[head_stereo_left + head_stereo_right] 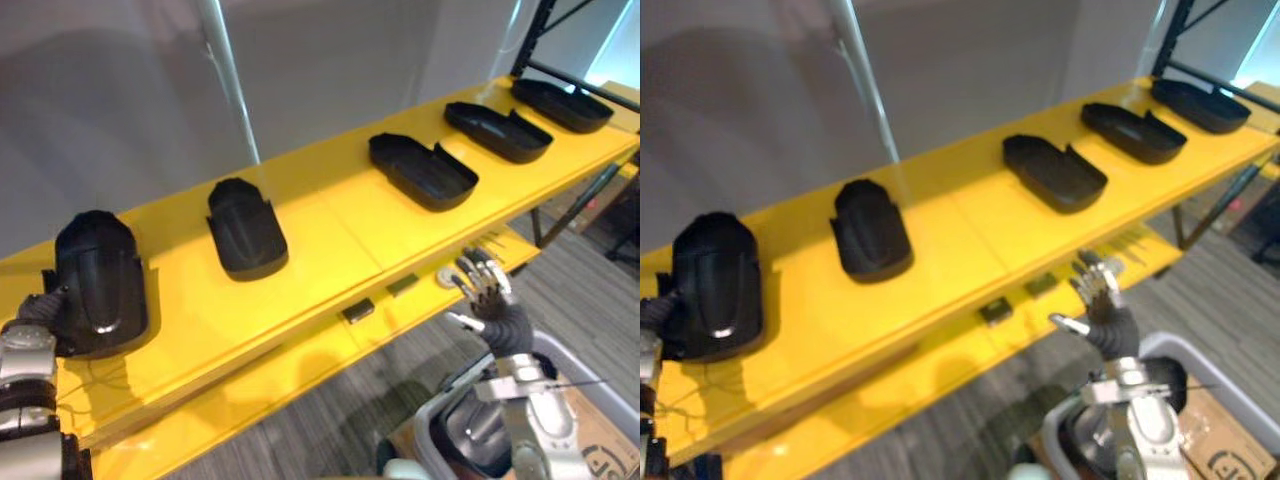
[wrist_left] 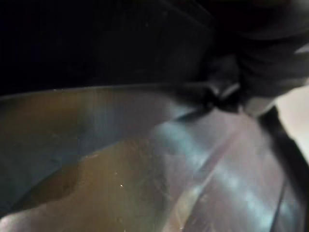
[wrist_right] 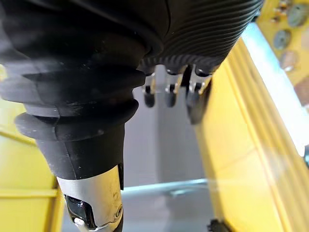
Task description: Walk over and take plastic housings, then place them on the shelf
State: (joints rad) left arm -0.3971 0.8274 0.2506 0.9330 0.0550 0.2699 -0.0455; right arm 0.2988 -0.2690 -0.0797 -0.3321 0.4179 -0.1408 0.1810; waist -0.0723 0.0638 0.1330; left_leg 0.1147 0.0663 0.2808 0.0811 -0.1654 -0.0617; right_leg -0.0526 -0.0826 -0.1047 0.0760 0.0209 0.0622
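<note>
Placement looked nearly done, only the lowering and let-go left.
Left robot hand (image 1: 38,312) sat against the leftmost housing (image 1: 100,280), fingers closed on it. That housing was held just above the yellow shelf (image 1: 330,232), with four more housings (image 1: 245,232) in a row beyond. Right robot hand (image 1: 487,290) was spread and empty below the shelf edge.

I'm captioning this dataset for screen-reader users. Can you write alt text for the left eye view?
Four black plastic housings lie in a row on a yellow shelf, and a fifth is held just above it. The left hand is at the side of the leftmost housing; the right hand is open and empty in front of the shelf.
</note>
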